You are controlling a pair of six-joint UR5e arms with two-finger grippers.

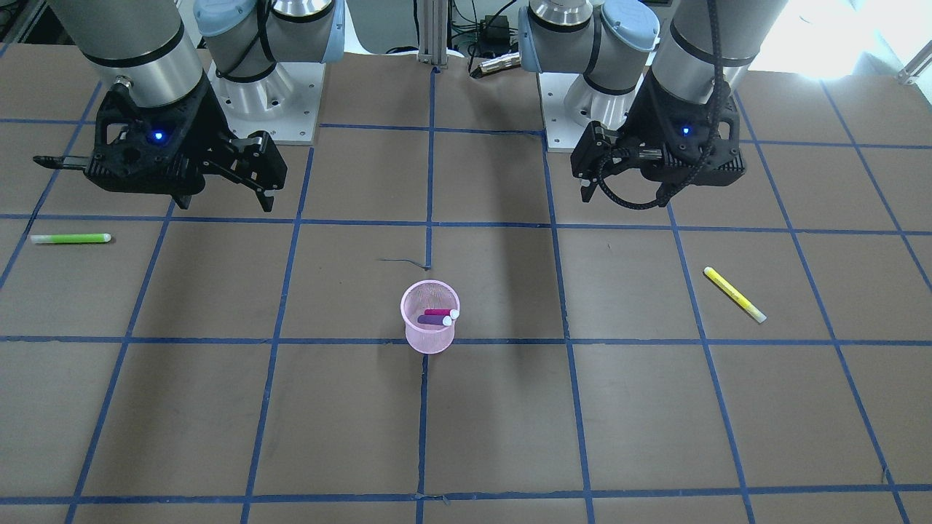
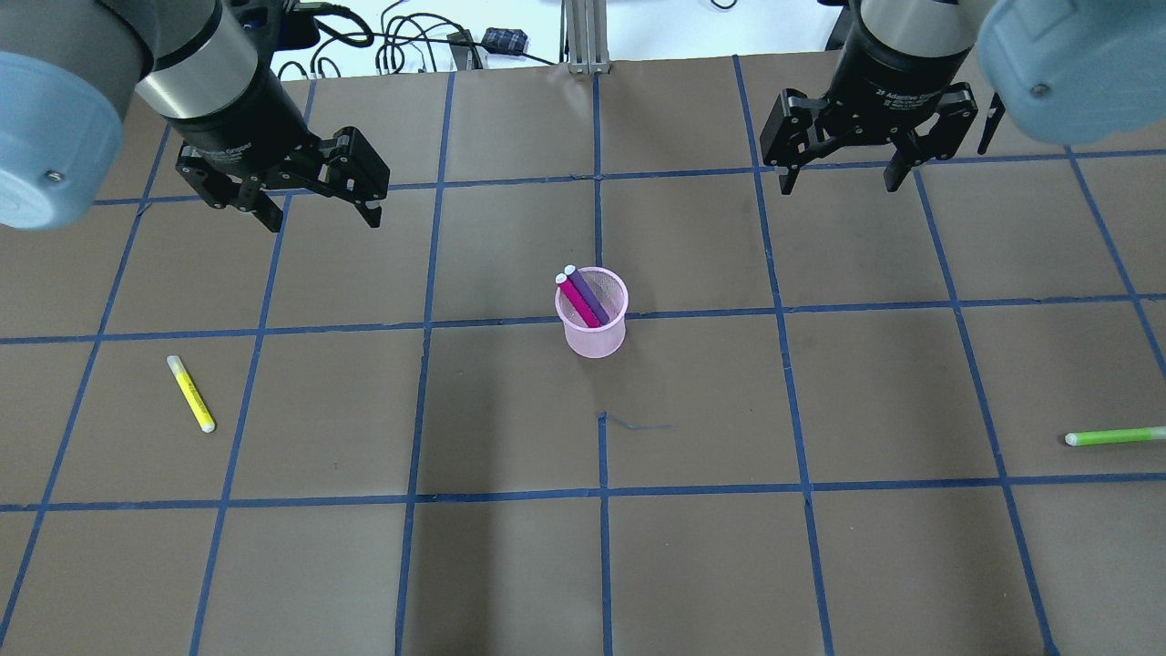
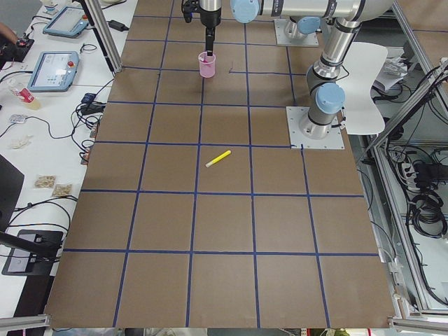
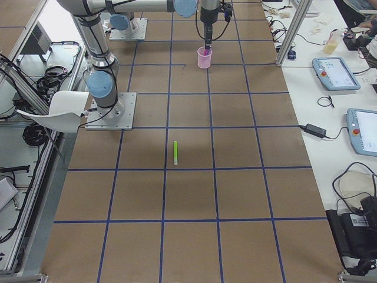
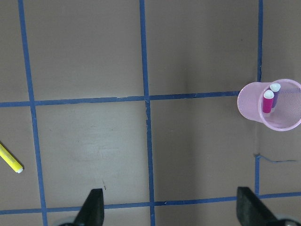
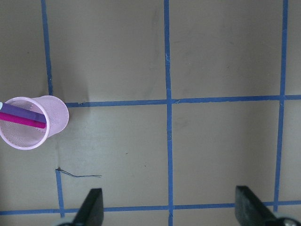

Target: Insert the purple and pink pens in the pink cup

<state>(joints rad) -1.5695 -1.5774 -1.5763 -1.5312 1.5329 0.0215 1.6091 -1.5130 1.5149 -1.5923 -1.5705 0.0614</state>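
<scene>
The pink mesh cup [image 1: 429, 340] stands upright at the middle of the table, also in the overhead view [image 2: 597, 343]. The pink pen [image 2: 577, 301] and the purple pen [image 2: 588, 293] lean inside it side by side, white caps up. My left gripper [image 2: 323, 219] is open and empty, hovering back and to the left of the cup. My right gripper [image 2: 840, 182] is open and empty, hovering back and to the right. The left wrist view shows the cup [image 5: 247, 106] at its right edge; the right wrist view shows the cup [image 6: 57, 120] at its left edge.
A yellow pen [image 2: 190, 394] lies on the table on my left side. A green pen [image 2: 1116, 436] lies on the table on my right side. Blue tape lines grid the brown table. The arm bases stand at the back.
</scene>
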